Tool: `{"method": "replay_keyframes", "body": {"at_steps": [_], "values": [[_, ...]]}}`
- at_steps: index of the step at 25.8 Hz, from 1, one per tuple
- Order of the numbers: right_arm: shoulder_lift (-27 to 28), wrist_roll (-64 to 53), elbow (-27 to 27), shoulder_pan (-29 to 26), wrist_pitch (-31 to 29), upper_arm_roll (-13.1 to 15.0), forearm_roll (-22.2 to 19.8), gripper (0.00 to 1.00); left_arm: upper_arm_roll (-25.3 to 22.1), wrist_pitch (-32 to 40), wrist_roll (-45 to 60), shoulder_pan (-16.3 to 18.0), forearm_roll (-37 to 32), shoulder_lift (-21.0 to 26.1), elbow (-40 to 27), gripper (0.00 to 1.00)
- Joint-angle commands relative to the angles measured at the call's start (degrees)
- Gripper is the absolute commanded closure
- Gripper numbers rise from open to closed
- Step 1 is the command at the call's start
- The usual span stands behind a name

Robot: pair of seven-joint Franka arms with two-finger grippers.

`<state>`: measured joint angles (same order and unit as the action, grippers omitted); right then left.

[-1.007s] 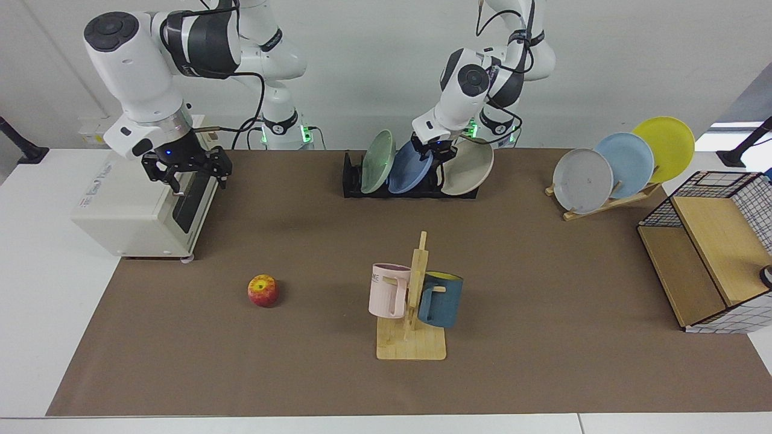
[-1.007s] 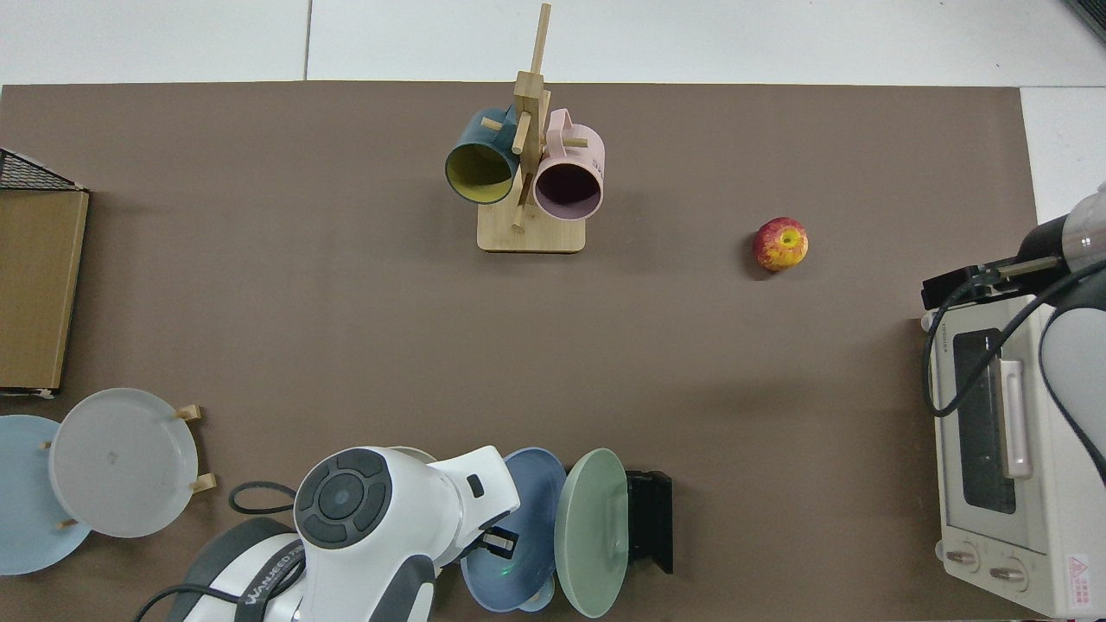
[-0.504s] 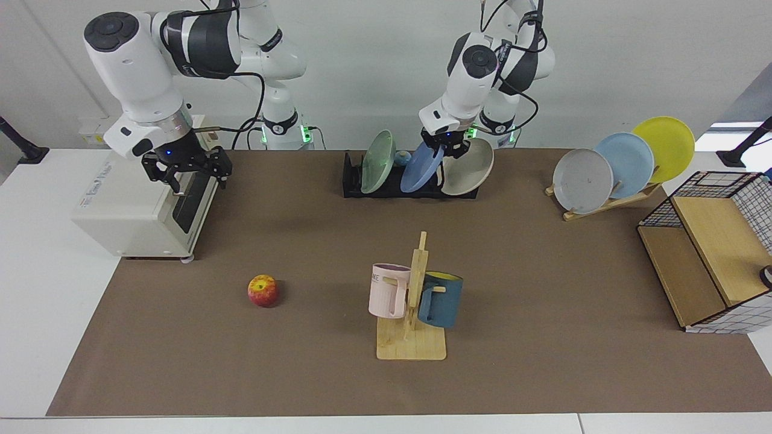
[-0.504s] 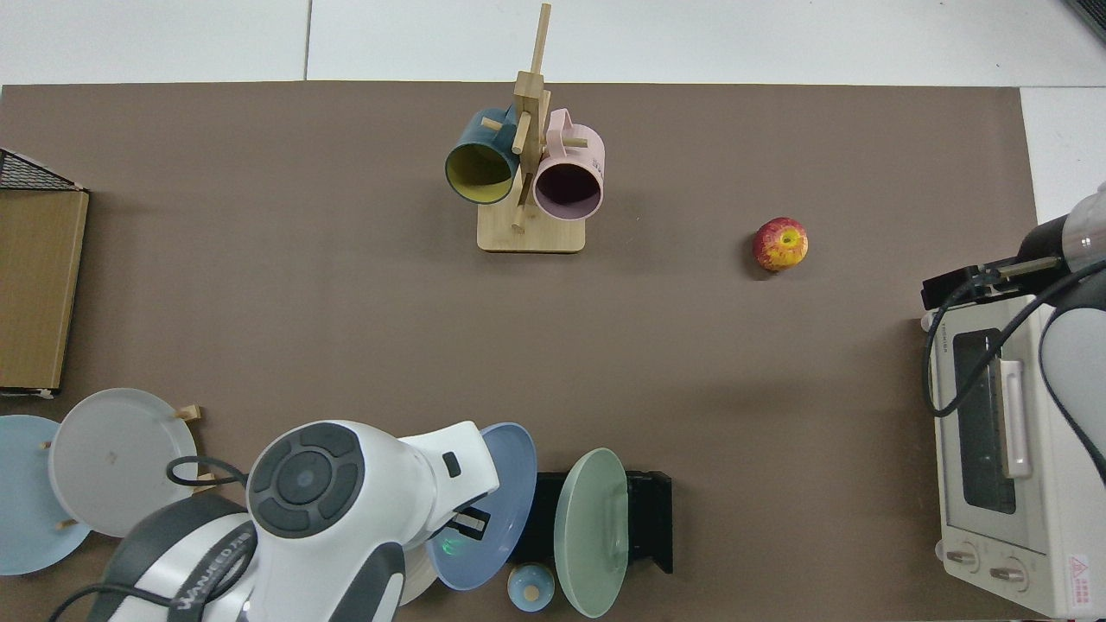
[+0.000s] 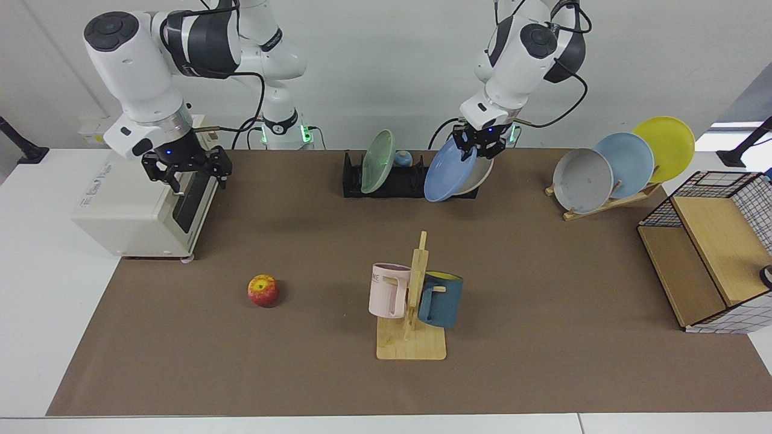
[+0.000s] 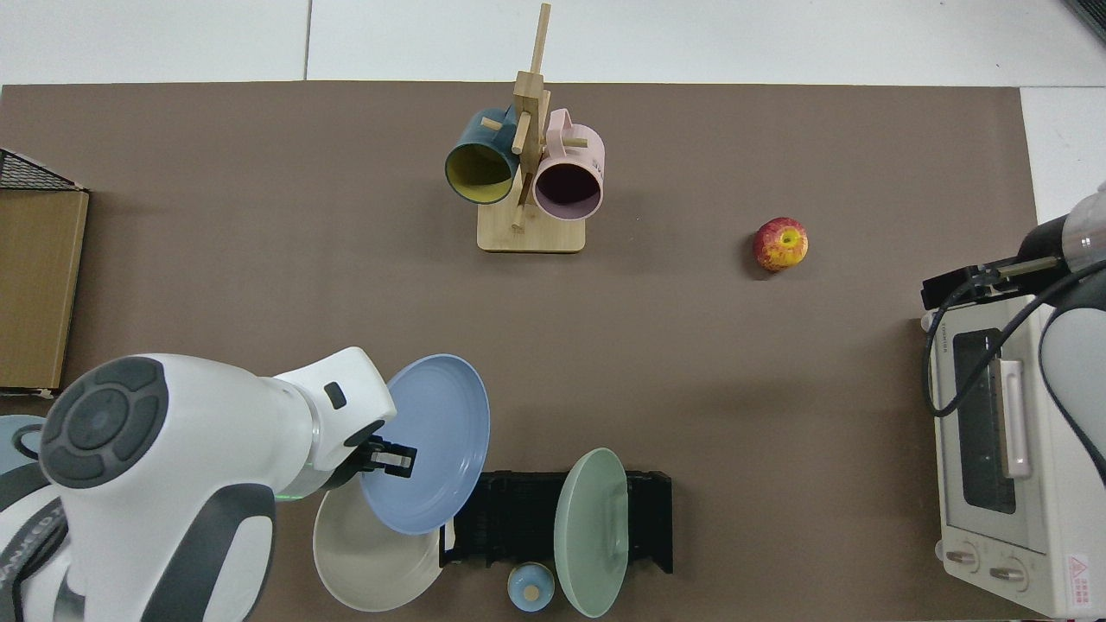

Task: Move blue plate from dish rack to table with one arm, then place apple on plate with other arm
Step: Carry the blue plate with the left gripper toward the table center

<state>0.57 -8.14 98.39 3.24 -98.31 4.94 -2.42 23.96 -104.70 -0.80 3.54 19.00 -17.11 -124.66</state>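
The left pincer (image 5: 476, 146) grips the blue plate (image 5: 446, 178) by its rim, clear of the dish rack (image 5: 386, 181); hanging tilted, it could slip. The right pincer (image 5: 187, 172) waits, fully open.

The blue plate (image 5: 445, 178) looks smooth and faintly glossy; the dish rack (image 5: 398, 181) is matt black plastic. The mug tree (image 5: 413, 313) is pale bare wood; the mat (image 5: 543, 337) is dull brown.
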Motion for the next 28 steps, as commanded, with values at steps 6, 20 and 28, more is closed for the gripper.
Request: {"method": "replay_keyframes", "body": {"at_steps": [6,20,28], "values": [[-0.48,0.94,1.01,-0.42,-1.36,-0.54,-0.92,0.00,-5.76,-2.34,-0.34,0.15,6.83,5.68,4.87,1.00],[-0.48,0.94,1.01,-0.51,-1.36,-0.54,-1.01,0.00,-6.82,-20.35,-15.54,-0.90,18.97,22.20,4.70,1.00],[-0.39,0.50,1.62,-1.21,-5.91,-0.45,-1.01,0.00,-4.54,-26.69,-14.33,-2.48,21.51,26.16,3.81,1.00]]}}
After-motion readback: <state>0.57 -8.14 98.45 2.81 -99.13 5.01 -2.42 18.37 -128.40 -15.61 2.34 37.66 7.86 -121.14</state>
